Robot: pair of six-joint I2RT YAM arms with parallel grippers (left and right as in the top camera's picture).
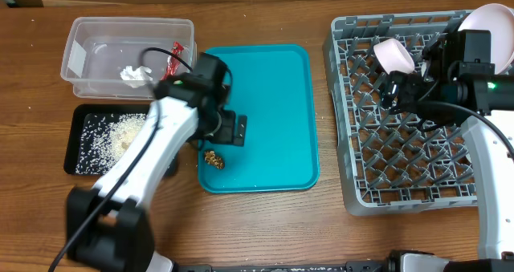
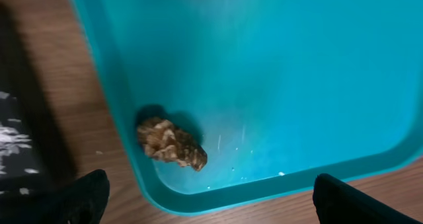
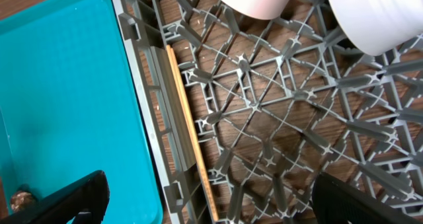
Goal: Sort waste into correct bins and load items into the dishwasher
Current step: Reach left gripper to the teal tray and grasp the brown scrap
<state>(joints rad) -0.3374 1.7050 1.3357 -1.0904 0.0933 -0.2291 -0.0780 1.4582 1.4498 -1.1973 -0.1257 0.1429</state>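
Left gripper (image 2: 211, 192): fingers spread wide, nothing between them; hung over the front-left corner of the teal tray (image 1: 273, 87).
Brown food lump (image 2: 172, 145): lay on the teal tray floor in that front-left corner, just inside the rim, clear of both fingers.
Right gripper (image 3: 208, 194): fingers spread wide, nothing held; hung over the grey dish rack (image 1: 401, 168), right of the teal tray.
Chopsticks (image 3: 188, 131): lay flat inside the rack, along the wall facing the teal tray.
Rack, other contents: a small white cup (image 1: 395, 55) tilted on the pegs at the far side; a larger white bowl (image 1: 490, 23) in the far corner farthest from the teal tray.
Black tray (image 1: 76, 144): left of the teal tray's front half; held loose white rice (image 1: 120, 136); partly covered by the left arm.
Clear tub (image 1: 88, 39): left of the teal tray's far half; held the red wrapper (image 1: 178, 57) and the white paper scrap (image 1: 132, 74).
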